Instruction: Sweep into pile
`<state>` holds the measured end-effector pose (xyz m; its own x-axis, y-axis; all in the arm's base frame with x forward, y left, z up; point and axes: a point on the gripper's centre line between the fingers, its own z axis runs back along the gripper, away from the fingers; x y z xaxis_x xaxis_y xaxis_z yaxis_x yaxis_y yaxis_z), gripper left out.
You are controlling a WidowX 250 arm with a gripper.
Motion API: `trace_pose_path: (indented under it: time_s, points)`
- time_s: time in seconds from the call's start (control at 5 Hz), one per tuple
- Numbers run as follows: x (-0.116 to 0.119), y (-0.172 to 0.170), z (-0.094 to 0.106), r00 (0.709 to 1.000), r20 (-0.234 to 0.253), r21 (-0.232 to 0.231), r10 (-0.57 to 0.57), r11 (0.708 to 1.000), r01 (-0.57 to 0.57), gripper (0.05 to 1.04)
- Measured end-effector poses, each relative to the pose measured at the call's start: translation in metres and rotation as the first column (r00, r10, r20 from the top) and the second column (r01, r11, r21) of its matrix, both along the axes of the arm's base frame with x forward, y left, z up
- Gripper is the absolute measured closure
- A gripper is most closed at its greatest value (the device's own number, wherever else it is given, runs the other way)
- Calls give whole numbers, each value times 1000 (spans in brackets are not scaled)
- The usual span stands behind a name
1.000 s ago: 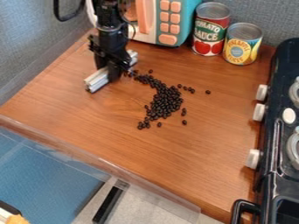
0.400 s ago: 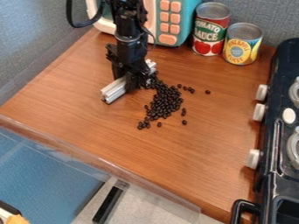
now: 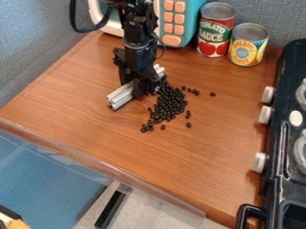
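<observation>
The jaws pinch the middle of the silver bar (image 3: 121,96), its long side facing the black beans (image 3: 170,103) so it can push many together.

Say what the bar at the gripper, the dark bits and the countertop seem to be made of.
Bar: probably aluminium, satin finish; it is silvery and grooved along its length.
Dark bits: perhaps dried beans, though plastic is possible; black and rounded, with small glints.
Countertop: wood or wood-look laminate, smooth with a low sheen; brown grain shows.
</observation>
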<state>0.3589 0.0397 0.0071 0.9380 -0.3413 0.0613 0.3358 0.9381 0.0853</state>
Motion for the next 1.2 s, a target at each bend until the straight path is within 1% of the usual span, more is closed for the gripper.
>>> trace_pose_path:
  time_s: [0.2, 0.4, 0.6, 0.8, 1.0, 1.2]
  points:
    - [0, -2, 0, 1000, 13, 2, 10, 1000, -10, 699]
    - [-3, -16, 1, 1000, 1, -3, 3, 1000, -3, 699]
    - [-3, -26, 3, 1000, -11, -29, 18, 999, -18, 699]
    - [-3, -38, 4, 999, -25, -47, 20, 999, -21, 699]
    - [0, -46, 9, 999, -30, -61, 30, 998, -32, 699]
    - [2, -45, 11, 998, -25, -57, 61, 996, -62, 699]
